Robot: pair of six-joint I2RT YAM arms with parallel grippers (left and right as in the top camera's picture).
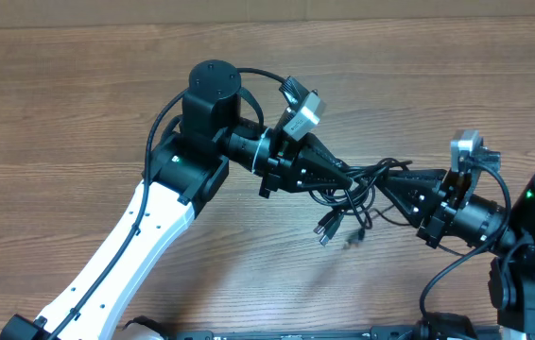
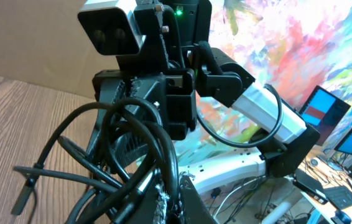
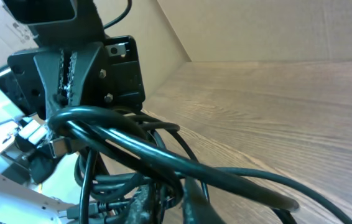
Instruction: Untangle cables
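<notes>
The cables (image 1: 354, 195) are a knot of thin black cords hanging in the air between my two grippers, above the middle of the table. Two plug ends (image 1: 328, 229) dangle below the knot. My left gripper (image 1: 347, 178) reaches in from the left and is shut on a cord of the tangle. In the left wrist view, the cables (image 2: 132, 143) loop out of the left gripper (image 2: 175, 202). My right gripper (image 1: 382, 186) comes from the right, close against the left one. In its wrist view, the right gripper (image 3: 175, 200) is shut on cords of the cables (image 3: 163, 155).
The wooden table (image 1: 78, 94) lies under both arms. A cardboard wall (image 3: 257, 25) stands along its far edge. The thicker black arm cable (image 1: 442, 274) loops beside the right arm's base.
</notes>
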